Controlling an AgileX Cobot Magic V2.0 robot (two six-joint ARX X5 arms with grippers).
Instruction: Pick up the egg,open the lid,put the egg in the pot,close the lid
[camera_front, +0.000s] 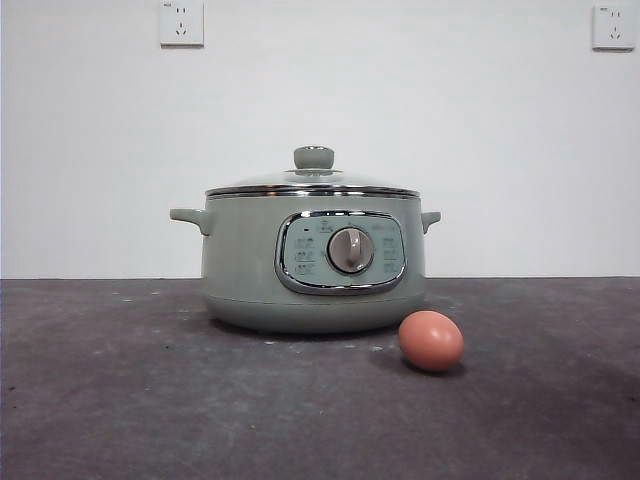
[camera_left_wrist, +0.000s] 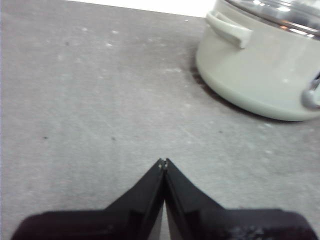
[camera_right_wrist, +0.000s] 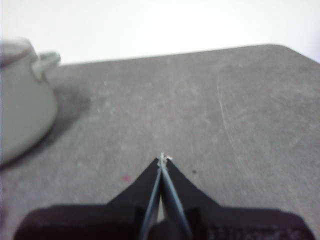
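Note:
A sage-green pot (camera_front: 312, 262) stands in the middle of the dark grey table, its control panel and silver dial (camera_front: 350, 250) facing the front camera. The lid (camera_front: 312, 184) sits closed on it, with its green knob (camera_front: 313, 157) on top. A brown-orange egg (camera_front: 431, 341) lies on the table just in front of the pot, to its right. My left gripper (camera_left_wrist: 163, 161) is shut and empty over bare table, with the pot (camera_left_wrist: 260, 65) beyond it. My right gripper (camera_right_wrist: 162, 159) is shut and empty, with the pot (camera_right_wrist: 22, 100) off to one side. The egg is out of both wrist views.
A white wall with two power sockets (camera_front: 181, 23) (camera_front: 612, 27) stands behind the table. The table's far edge and a rounded corner (camera_right_wrist: 280, 47) show in the right wrist view.

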